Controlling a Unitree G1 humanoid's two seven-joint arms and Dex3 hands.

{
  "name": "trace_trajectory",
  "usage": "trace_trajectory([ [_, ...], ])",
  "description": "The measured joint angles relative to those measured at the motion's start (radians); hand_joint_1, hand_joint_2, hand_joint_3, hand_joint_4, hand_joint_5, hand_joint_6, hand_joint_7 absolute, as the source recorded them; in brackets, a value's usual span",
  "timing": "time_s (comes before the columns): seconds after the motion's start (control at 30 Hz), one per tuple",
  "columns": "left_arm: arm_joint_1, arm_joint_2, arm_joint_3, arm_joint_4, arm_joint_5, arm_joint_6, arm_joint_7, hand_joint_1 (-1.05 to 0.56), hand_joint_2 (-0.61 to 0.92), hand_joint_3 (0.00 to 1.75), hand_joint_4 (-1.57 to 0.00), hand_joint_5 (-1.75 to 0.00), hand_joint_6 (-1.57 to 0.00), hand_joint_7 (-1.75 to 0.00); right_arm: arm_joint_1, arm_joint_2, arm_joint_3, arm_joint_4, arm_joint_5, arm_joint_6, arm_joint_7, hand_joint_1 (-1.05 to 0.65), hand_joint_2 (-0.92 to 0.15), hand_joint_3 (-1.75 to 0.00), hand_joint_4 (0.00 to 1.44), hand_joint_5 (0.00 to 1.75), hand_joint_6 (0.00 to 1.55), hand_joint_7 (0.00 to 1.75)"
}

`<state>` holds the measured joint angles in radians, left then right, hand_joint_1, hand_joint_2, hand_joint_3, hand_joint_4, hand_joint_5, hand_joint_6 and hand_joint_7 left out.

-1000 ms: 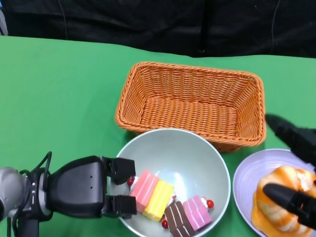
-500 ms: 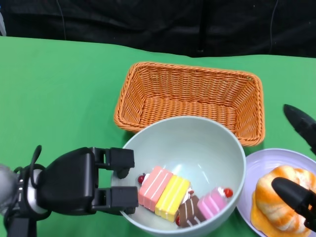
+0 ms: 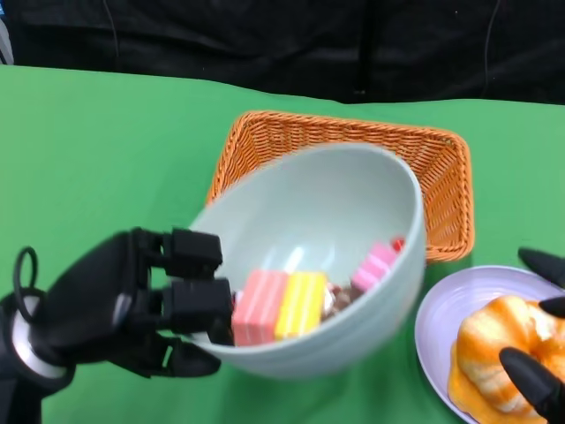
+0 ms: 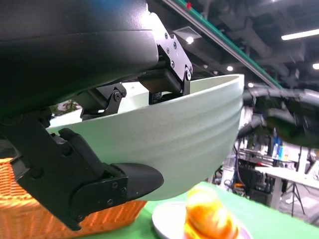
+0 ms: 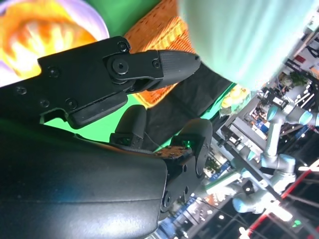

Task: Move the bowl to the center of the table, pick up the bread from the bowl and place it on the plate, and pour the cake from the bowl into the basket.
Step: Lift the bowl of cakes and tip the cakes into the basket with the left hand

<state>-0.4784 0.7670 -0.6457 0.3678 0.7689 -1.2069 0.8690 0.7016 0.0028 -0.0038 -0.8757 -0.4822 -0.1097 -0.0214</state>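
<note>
My left hand (image 3: 132,300) grips the near rim of the pale green bowl (image 3: 344,221) and holds it lifted and tilted in front of the orange wicker basket (image 3: 446,177). Inside lie cake pieces: a pink and yellow one (image 3: 278,305) near my fingers and a pink one (image 3: 375,265) further right. In the left wrist view the bowl (image 4: 169,144) is seen from below, clamped between my fingers (image 4: 112,186). The orange bread (image 3: 494,353) lies on the lilac plate (image 3: 441,318). My right hand (image 3: 538,371) hovers over the bread with fingers apart, holding nothing.
A green cloth (image 3: 97,159) covers the table, with black drapes behind. The basket's inside is mostly hidden by the raised bowl. The right wrist view shows my right hand (image 5: 124,74), the basket (image 5: 159,35) and the bowl's blurred underside (image 5: 239,35).
My left hand has lifted the bowl off the table and tilted it toward the basket; the cake pieces have slid. My right hand has drawn back toward the lower right corner.
</note>
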Motion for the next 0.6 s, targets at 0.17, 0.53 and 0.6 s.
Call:
trace_trajectory([
  [0.17, 0.018, -0.062, 0.059, 0.011, -0.172, -0.041, -0.224, -0.29, 0.30, 1.43, -1.06, -1.75, -0.81, -1.75, 0.018, -0.034, 0.026, 0.023, 0.035, -0.003, -0.004, -0.27, -0.79, -0.48, 0.40, 1.16, 0.31, 0.91],
  [0.53, 0.039, -0.204, 0.105, -0.016, -0.613, 0.109, -0.734, -0.25, 0.15, 1.69, -1.07, -1.75, -0.85, -1.75, -0.067, -0.099, 0.088, 0.116, 0.079, -0.043, -0.002, -0.11, -0.47, -1.01, 0.59, 1.20, 0.58, 0.94],
  [0.6, 0.045, -0.249, 0.112, -0.031, -0.711, 0.189, -0.821, -0.20, 0.12, 1.73, -1.07, -1.75, -0.85, -1.74, -0.102, -0.106, 0.106, 0.153, 0.095, -0.066, 0.001, -0.09, -0.39, -1.13, 0.65, 1.22, 0.66, 0.92],
])
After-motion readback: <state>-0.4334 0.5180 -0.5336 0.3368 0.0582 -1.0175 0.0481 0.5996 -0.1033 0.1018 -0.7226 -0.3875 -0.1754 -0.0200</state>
